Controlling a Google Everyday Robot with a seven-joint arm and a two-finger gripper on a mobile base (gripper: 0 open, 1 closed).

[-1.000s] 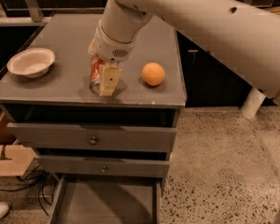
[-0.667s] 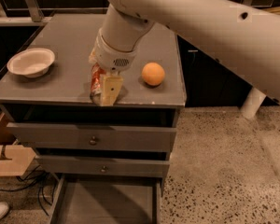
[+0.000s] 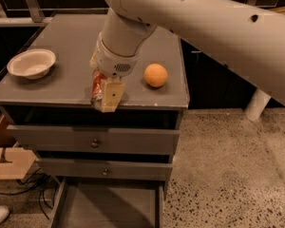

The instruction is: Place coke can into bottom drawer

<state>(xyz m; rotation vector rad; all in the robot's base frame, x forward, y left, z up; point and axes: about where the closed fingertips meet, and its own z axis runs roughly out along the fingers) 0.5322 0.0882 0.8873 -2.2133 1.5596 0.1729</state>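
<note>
Speckled floor [image 3: 237,165] surrounds a grey cabinet [image 3: 61,42] whose top carries a white bowl [image 3: 32,63] and an orange [image 3: 156,75]. At the top's front edge the gripper [image 3: 106,96] clamps the coke can [image 3: 98,87], directly above the bottom drawer [image 3: 109,208], which stands pulled open.

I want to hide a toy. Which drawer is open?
The bottom drawer: it is pulled out; the top drawer and middle drawer are shut. The gripper holds the coke can at the front edge of the cabinet.
</note>
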